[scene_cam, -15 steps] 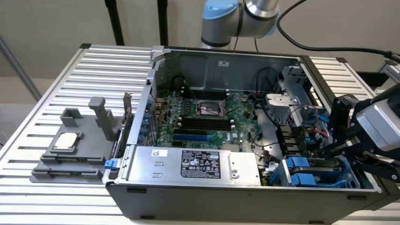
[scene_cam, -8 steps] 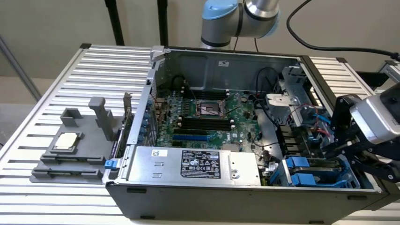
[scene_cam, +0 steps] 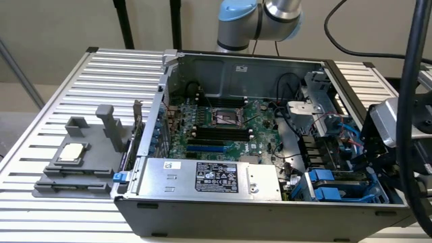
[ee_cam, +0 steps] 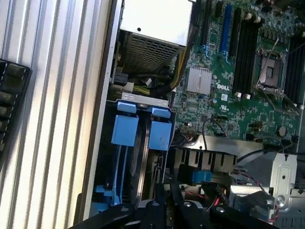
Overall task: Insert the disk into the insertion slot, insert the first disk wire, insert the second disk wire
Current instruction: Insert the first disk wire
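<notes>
open case (scene_cam: 202, 215) on slatted table (scene_cam: 101, 76), insertion slot (scene_cam: 337, 186) inside

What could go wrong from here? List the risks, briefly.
1. The shut gripper is close to the insertion slot; a sideways slip might catch the blue latch tabs.
2. Thin red and black wires lie loose beside the slot and could snag on the gripper.
3. The motherboard sits bare next to the slot; a stray move could strike it.
</notes>
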Tool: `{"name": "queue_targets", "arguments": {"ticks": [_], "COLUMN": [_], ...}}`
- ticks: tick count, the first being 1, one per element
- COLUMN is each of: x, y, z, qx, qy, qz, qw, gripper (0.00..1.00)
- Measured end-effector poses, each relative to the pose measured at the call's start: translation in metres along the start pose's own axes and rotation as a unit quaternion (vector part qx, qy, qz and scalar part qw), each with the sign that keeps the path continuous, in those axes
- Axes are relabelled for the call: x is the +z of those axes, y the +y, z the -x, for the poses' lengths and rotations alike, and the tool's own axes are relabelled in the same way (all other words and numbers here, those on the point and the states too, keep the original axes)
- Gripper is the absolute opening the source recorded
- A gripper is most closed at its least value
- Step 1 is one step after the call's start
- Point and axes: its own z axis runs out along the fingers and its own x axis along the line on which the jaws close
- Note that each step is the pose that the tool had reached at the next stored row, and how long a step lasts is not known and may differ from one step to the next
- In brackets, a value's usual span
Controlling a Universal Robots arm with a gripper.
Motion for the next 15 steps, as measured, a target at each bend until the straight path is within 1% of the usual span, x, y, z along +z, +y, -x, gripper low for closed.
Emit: {"name": "queue_targets", "arguments": {"ticks": [1, 3, 5, 9, 11, 12, 14, 15], "x": [0.0005, 0.0012, 0.0015, 0.0016, 0.0016, 0.0015, 0.0016, 0.0017], "y": [0.0001, 0.001, 0.0026, 0.007, 0.009, 0.0096, 0.0102, 0.0104], "z": [0.0, 0.0, 0.0, 0.0, 0.0, 0.0, 0.001, 0.001], "qx": [0.007, 0.017, 0.022, 0.028, 0.029, 0.03, 0.033, 0.034], "qy": [0.0001, 0.0006, 0.0023, 0.0068, 0.0112, 0.0143, 0.019, 0.0208], "qz": [-0.0019, -0.0044, -0.0058, -0.0069, -0.007, -0.0071, -0.0074, -0.0077], "qw": [1.0, 0.9998, 0.9997, 0.9996, 0.9995, 0.9994, 0.9993, 0.9992], "gripper": [0.16, 0.16, 0.16, 0.16, 0.16, 0.16, 0.16, 0.16]}}
